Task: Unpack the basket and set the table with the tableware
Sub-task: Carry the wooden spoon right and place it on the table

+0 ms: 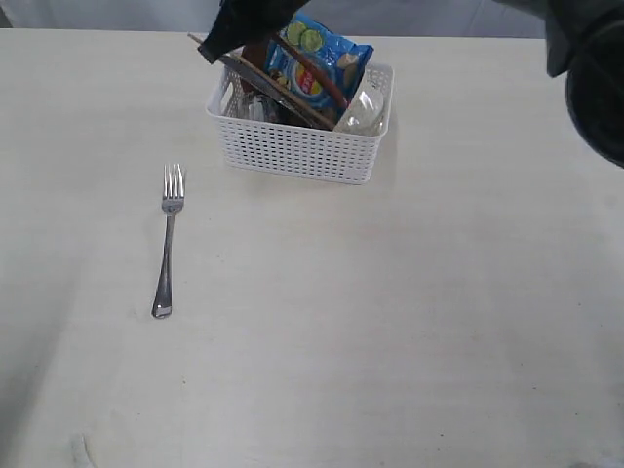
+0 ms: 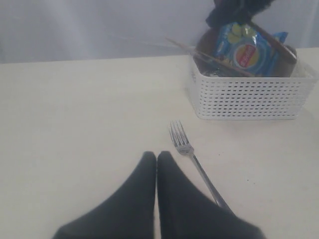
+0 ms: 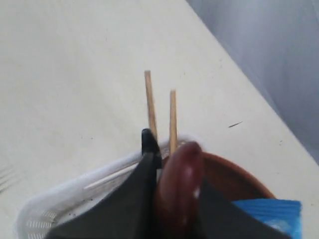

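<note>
The white basket [image 1: 292, 151] [image 2: 249, 99] stands at the back of the table [image 1: 390, 322]. It holds a brown plate [image 3: 234, 174], two chopsticks [image 3: 149, 99] [image 1: 283, 93], a dark reddish spoon [image 3: 182, 179] [image 1: 322, 76] and a shiny cup [image 1: 363, 107]. My right gripper [image 3: 172, 164] [image 1: 244, 34] is over the basket's far left corner, shut on the spoon's handle end. A steel fork [image 1: 169, 244] [image 2: 192, 159] lies on the table left of the basket. My left gripper [image 2: 157, 155] is shut and empty, held clear of the table.
A blue crisp packet [image 1: 317, 63] [image 2: 244, 50] [image 3: 269, 214] leans in the basket behind the tableware. The right arm [image 1: 585, 68] hangs dark at the top right of the exterior view.
</note>
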Robot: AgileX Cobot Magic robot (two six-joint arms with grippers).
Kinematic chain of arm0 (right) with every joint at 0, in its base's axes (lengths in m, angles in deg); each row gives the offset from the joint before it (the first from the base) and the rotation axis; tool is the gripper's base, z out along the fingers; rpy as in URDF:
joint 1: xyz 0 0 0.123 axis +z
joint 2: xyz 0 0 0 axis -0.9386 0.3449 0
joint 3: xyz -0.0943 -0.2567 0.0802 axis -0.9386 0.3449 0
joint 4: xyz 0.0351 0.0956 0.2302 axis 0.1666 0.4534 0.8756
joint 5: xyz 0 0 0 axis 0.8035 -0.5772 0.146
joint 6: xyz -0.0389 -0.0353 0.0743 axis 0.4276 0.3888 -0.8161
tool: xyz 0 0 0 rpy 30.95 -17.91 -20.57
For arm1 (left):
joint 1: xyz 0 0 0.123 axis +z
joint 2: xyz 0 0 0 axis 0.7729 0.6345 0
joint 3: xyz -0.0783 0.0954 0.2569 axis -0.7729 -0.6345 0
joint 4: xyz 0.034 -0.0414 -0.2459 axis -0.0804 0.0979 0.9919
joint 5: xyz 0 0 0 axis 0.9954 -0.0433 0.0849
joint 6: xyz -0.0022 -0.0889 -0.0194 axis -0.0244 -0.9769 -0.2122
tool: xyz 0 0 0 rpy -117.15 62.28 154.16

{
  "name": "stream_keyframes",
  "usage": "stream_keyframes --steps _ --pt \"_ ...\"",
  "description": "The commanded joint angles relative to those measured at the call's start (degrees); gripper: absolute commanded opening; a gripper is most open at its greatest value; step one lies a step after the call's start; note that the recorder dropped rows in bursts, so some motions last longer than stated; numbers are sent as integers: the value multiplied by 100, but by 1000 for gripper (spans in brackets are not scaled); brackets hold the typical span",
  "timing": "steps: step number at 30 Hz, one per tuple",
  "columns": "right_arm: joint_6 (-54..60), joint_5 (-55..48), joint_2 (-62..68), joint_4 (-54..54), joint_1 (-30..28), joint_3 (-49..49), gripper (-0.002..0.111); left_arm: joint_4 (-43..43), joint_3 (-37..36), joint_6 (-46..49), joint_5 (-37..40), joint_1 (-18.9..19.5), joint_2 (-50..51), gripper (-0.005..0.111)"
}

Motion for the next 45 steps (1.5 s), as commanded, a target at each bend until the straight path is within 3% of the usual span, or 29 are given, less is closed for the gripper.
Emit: stream_keyframes --steps 1,7,12,18,24,32,38,45 --pt "-8 -61 -382 -4 -15 -4 0 -25 -18 -20 -10 -33 -19 0" --pt "-298 -658 -790 -309 -39 -4 0 -25 -18 -20 -10 -33 -19 0" --pt "-1991 -1212 -1245 -1862 -132 -4 0 -25 -18 -20 -10 -33 -19 0" --pt "-2803 -2188 -1575 -1800 -811 -4 0 -25 -18 -20 -10 -33 -19 0" --pt "-3599 -2888 -1602 -1368 -1880 384 0 -3 -18 -20 -10 -33 -19 0" --pt "-3526 -2038 -1615 -1075 -2542 2346 0 -3 -18 -20 -10 -33 -19 0" --pt "-3831 -700 -1615 -1063 -2542 3755 0 -3 -18 -20 -10 -33 -19 0" --pt "-3873 16 -1541 -1128 -2542 4513 0 -3 -18 -20 -10 -33 -19 0"
